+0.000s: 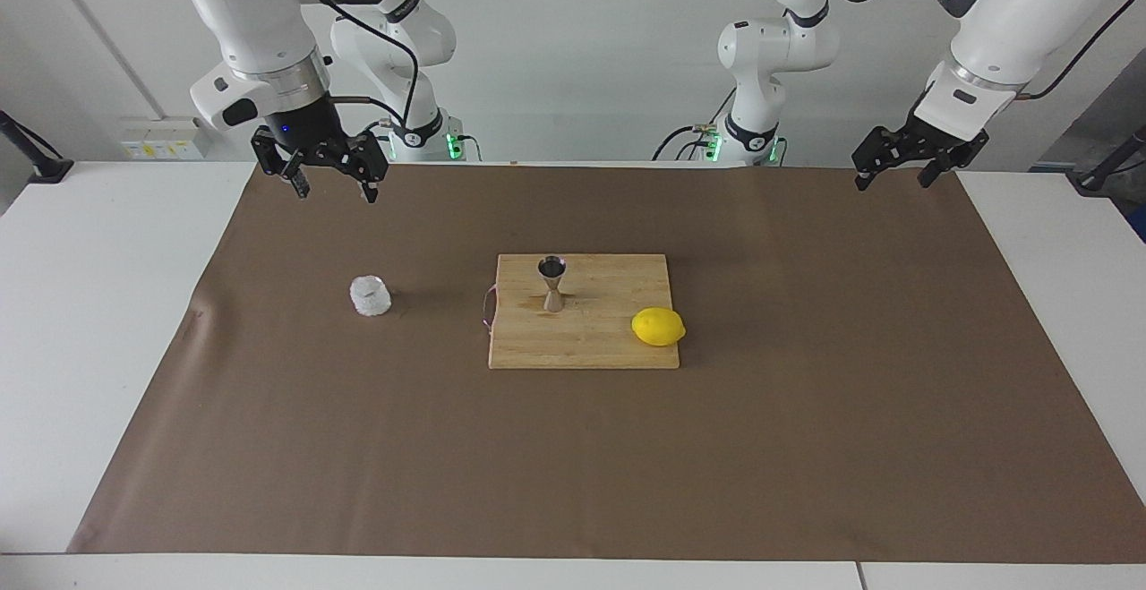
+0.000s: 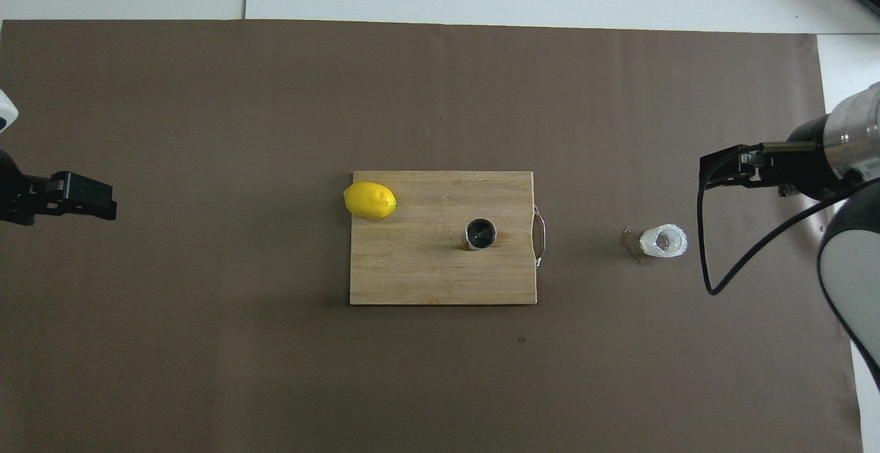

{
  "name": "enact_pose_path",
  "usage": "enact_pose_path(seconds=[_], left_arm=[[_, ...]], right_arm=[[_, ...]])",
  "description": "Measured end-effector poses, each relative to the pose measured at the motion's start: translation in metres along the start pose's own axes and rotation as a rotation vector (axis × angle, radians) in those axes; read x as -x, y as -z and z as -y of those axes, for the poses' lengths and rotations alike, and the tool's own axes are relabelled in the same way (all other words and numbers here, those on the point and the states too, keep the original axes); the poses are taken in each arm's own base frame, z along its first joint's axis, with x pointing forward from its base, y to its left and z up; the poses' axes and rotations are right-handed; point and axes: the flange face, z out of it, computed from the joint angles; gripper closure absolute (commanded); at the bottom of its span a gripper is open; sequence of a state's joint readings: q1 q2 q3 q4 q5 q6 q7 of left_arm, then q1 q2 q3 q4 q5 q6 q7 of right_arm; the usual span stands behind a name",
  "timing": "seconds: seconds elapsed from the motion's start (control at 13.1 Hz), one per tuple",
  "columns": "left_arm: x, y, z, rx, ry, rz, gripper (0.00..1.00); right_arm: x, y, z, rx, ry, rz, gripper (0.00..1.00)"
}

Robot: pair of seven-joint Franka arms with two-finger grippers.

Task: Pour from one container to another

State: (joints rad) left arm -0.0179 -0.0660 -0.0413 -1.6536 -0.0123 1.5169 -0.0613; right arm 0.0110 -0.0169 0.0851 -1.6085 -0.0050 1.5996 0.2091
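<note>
Grippers both open and empty, raised above the mat's corners nearest the robots.
Going left to right in the facing view: right gripper (image 1: 332, 189) hangs at 11 o'clock of the cup (image 1: 370, 295), well apart from it; cup stands upright on the mat (image 1: 358, 447); jigger (image 1: 552, 283) stands upright on the board (image 1: 582, 339) at 3 o'clock of the cup; lemon (image 1: 658, 327) lies at the board's edge; left gripper (image 1: 893, 181) waits.

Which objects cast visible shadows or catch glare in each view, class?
Facing view: the cup throws a soft shadow toward the cutting board; the steel jigger shines. Overhead view: the cup's shadow falls beside it toward the board; the lemon shows a faint highlight.
</note>
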Motion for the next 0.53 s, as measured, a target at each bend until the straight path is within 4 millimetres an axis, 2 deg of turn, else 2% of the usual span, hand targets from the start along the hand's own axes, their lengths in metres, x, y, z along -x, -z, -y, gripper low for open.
enact_pose_path(seconds=[0.53], left_arm=[[0.0000, 0.0000, 0.0000, 0.000, 0.000, 0.000, 0.00]], right_arm=[[0.0024, -0.0014, -0.0055, 0.006, -0.012, 0.026, 0.00]])
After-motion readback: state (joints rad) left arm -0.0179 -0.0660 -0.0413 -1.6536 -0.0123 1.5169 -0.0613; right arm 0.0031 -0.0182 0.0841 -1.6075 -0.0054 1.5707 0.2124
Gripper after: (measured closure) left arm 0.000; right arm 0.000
